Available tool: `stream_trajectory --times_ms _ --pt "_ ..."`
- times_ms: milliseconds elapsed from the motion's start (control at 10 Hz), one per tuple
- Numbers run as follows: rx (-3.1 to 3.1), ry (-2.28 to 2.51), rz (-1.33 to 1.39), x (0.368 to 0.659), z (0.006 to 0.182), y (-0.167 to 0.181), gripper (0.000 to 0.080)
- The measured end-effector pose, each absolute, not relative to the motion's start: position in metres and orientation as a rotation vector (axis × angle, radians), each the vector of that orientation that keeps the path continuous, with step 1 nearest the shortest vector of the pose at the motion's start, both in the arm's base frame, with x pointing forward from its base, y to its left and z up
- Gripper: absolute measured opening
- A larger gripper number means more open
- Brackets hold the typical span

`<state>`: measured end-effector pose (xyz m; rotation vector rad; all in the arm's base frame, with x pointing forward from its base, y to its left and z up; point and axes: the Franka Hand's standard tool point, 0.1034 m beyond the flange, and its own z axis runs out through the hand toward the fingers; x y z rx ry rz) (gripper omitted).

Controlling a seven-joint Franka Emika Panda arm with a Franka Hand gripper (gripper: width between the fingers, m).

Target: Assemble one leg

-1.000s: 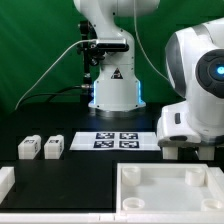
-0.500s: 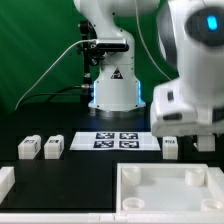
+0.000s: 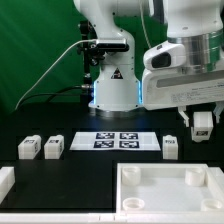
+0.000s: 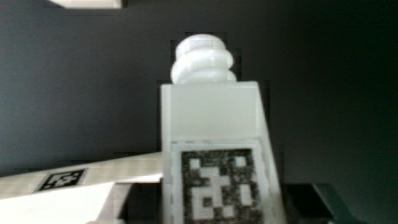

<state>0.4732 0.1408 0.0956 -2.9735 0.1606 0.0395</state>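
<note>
The leg (image 3: 203, 124) is held off the table, tilted, clenched between my claw's (image 3: 203, 128) two fingers at the exterior view's right; the wrist view shows its tag facing the camera. A second leg (image 3: 170, 146) stands near the marker board (image 3: 118, 140). Two more legs (image 3: 40, 147) sit close together at the left. The tray (image 3: 160, 167) lies nearest the camera.

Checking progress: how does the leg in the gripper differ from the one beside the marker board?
The held leg hangs above the table in the gripper; the resting leg sits on it, untouched. The held leg is further toward the exterior view's right. Both are small white tagged blocks.
</note>
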Motion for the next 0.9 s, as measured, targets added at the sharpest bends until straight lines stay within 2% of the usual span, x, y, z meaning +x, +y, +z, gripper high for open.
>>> stream_trajectory --times_ms 100,200,300,400,500,700,900 --pt "-2.971 0.162 -0.116 0.481 0.098 0.14 0.0294" --pt "-2.979 0.105 -0.223 0.498 0.112 0.129 0.0294" --pt "-2.981 0.054 -0.311 0.527 0.138 0.112 0.0294" --pt "-2.953 0.073 -0.503 0.556 0.156 0.108 0.0294" --pt "-2.913 0.063 -0.667 0.565 0.164 0.119 0.0294" --pt "-2.881 0.045 -0.79 0.557 0.161 0.125 0.0294" --pt "-2.886 0.037 -0.779 0.556 0.156 0.125 0.0294"
